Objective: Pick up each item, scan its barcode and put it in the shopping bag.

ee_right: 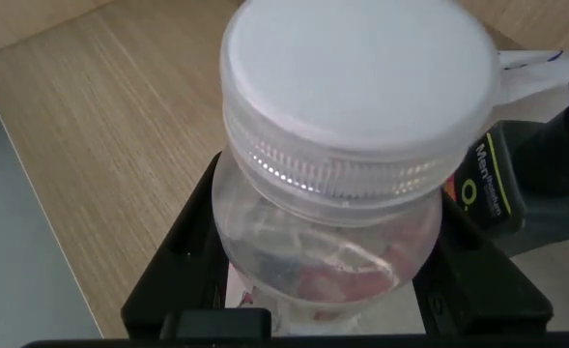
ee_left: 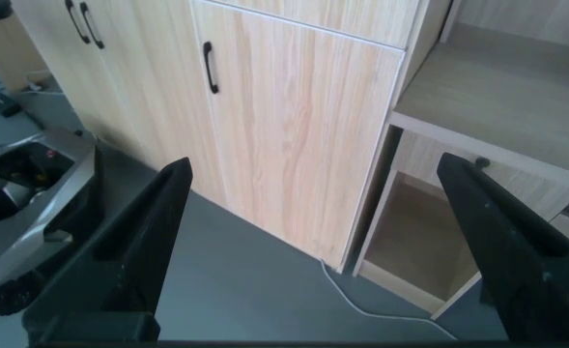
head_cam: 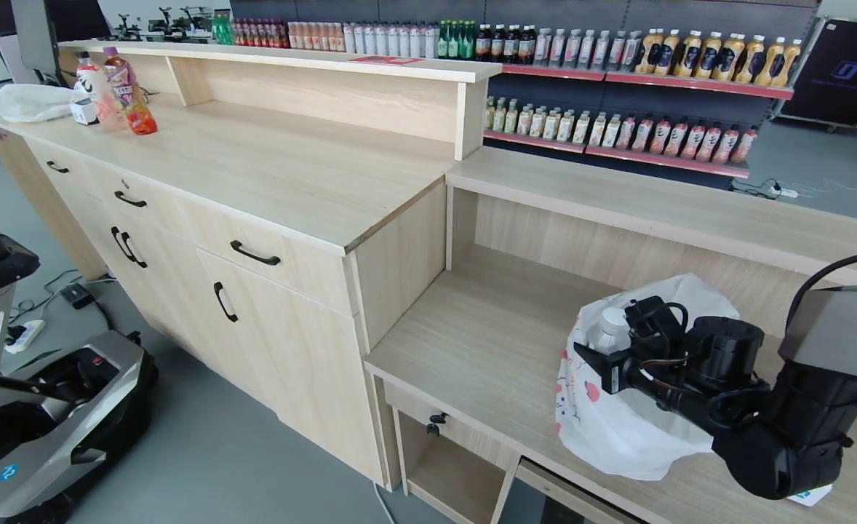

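Note:
My right gripper (head_cam: 604, 348) is shut on a clear bottle with a white cap (head_cam: 609, 329), held upright at the mouth of the white patterned shopping bag (head_cam: 618, 415) on the low desk. In the right wrist view the bottle (ee_right: 352, 145) sits between the black fingers (ee_right: 183, 261), with the wood desk behind it. Two more bottles (head_cam: 129, 93) stand far off on the high counter, next to a small white device (head_cam: 83, 110). My left gripper (ee_left: 313, 242) is open with nothing in it, hanging over the floor in front of the cabinet doors.
The high counter (head_cam: 254, 160) has a raised shelf along its back. A crumpled white bag (head_cam: 25, 102) lies at its far left end. Drink shelves (head_cam: 618, 94) line the back wall. The low desk (head_cam: 487, 327) has bare wood to the left of the shopping bag.

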{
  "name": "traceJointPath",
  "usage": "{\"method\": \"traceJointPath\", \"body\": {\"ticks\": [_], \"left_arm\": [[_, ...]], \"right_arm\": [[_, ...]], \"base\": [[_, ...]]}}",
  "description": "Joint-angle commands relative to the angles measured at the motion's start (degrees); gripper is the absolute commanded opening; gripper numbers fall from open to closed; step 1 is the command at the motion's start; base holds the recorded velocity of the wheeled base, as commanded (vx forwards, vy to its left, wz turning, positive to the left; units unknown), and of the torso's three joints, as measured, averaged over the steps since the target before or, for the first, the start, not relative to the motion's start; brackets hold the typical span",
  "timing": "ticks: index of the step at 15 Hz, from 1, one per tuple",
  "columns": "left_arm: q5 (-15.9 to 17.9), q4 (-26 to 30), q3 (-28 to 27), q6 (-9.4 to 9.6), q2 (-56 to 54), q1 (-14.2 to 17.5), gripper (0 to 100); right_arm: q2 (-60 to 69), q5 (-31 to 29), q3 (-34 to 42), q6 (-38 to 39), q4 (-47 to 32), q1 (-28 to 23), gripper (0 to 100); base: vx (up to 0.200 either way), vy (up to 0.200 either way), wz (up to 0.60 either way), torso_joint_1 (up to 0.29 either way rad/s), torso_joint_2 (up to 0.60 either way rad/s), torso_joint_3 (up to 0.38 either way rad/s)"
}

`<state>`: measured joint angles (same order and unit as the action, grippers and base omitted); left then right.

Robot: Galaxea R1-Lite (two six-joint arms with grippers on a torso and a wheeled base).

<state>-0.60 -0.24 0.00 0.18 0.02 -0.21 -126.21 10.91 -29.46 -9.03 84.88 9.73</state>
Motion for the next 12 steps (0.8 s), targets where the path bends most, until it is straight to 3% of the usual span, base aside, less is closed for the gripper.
{"method": "traceJointPath", "body": {"ticks": [1,11,12], "left_arm": [[-0.02,-0.02,0.0,-0.01,-0.02,0.03,100],[-0.02,-0.02,0.0,-0.01,-0.02,0.03,100],[-0.02,-0.02,0.0,-0.01,-0.02,0.03,100]], "right_arm": [[-1.94,-0.01,-0.07,-0.11,0.28,0.29,0],[-2.46,-0.1,0.55,-0.63,1.07,-0.15,0],[-2.29,-0.1,0.64,-0.72,0.99,-0.15,100]], "base": [[0.0,0.0,0.0,0.0,0.0,0.0],[0.0,0.0,0.0,0.0,0.0,0.0],[0.0,0.0,0.0,0.0,0.0,0.0]]}}
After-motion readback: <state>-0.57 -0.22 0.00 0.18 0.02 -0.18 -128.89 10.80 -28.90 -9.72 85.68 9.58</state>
